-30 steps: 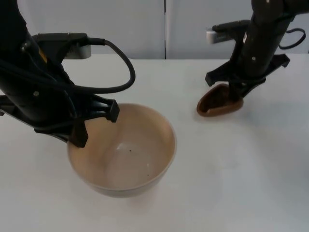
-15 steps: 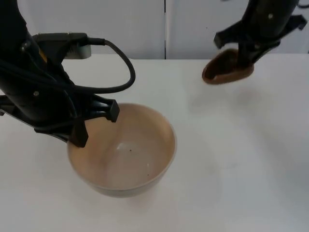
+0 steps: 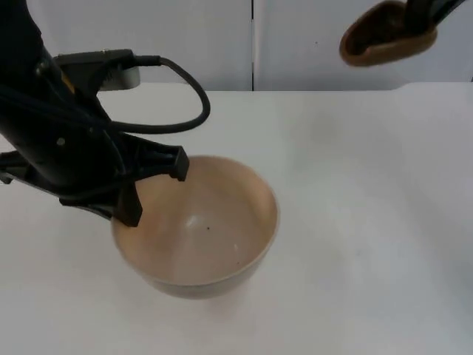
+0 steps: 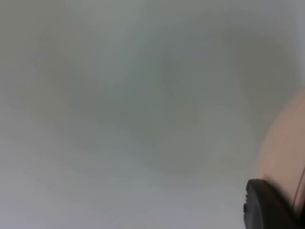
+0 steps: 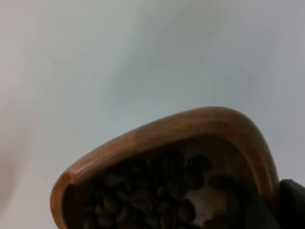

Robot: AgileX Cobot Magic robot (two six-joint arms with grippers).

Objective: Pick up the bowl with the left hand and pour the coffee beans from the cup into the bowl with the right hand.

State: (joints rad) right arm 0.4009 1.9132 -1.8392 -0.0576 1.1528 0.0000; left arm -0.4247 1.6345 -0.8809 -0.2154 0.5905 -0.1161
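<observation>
Two grippers are engaged, each carrying one item. Look first at the left gripper (image 3: 126, 198): you will find it at the near-left rim of the bowl (image 3: 199, 229), with its fingers clamped over that rim, one outside the wall and one reaching inside. In the left wrist view, a black fingertip (image 4: 264, 207) lies against the pale tan wall of the bowl (image 4: 286, 152), with the white table (image 4: 119, 109) beyond it. From the top view you cannot tell whether the bowl is raised off the table or resting on it. The bowl's mouth faces upward, and its beige interior holds a few small dark specks.

Next, check the right gripper (image 3: 417, 18) at the far right, high in front of the grey partition wall (image 3: 295, 44). Its fingers are closed on the far edge of the cup (image 3: 386, 43), a brown wooden vessel held well above the table and well apart from the bowl. In the top view the cup is tilted, so you see part of its dark interior. In the right wrist view, the cup (image 5: 190, 136) has a rounded, somewhat triangular wooden rim, and coffee beans (image 5: 152, 191) sit inside it. A dark fingertip (image 5: 290, 205) stands at the cup's rim.
</observation>
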